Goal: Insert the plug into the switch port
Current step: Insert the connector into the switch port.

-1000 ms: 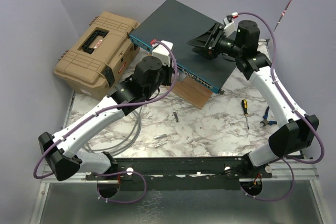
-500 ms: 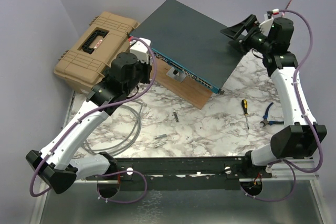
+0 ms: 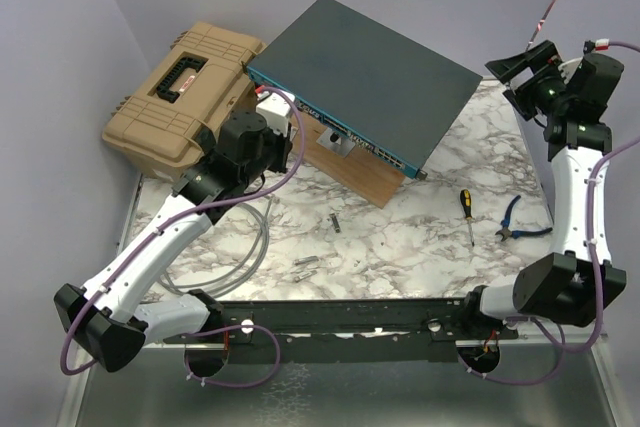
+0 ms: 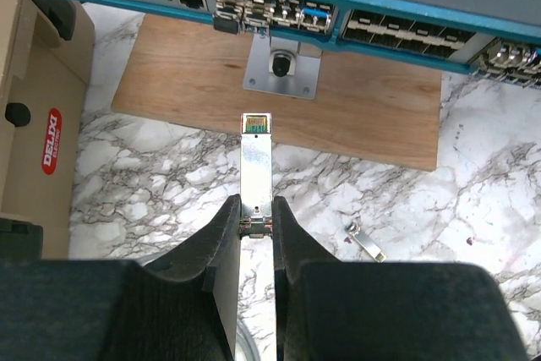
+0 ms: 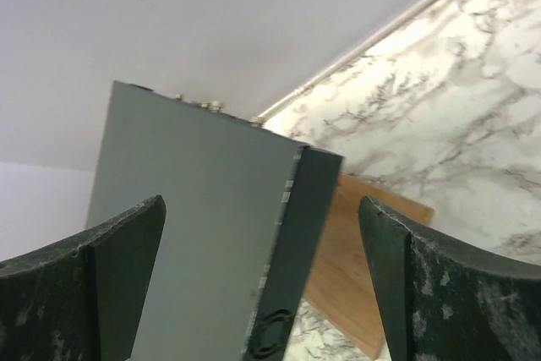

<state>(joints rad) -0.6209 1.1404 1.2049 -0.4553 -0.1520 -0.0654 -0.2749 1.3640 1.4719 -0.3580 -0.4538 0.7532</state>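
The switch (image 3: 370, 62) is a flat dark grey-teal box that rests tilted on a wooden board. Its blue face (image 4: 338, 19) carries a row of dark sockets (image 4: 270, 8). My left gripper (image 4: 255, 209) is shut on the plug (image 4: 256, 162), a slim silver metal piece. The plug's tip points at the sockets and stops short of them, over the board. In the top view the left gripper (image 3: 278, 112) sits at the left end of the blue face. My right gripper (image 3: 520, 72) hangs open, clear of the switch's right corner. Nothing lies between its fingers (image 5: 118, 268), and the switch (image 5: 194, 234) shows beyond them.
A tan toolbox (image 3: 185, 92) stands left of the switch. The wooden board (image 3: 355, 172) holds a metal bracket (image 4: 281, 61). A screwdriver (image 3: 466, 212) and pliers (image 3: 520, 222) lie at the right, a grey cable coil (image 3: 250, 247) at the left. Small metal parts (image 3: 305, 265) lie in the middle.
My right gripper has left the top of the switch, swung right past its corner and opened wide. The left arm drew back leftward along the blue face, the plug still in its grip.
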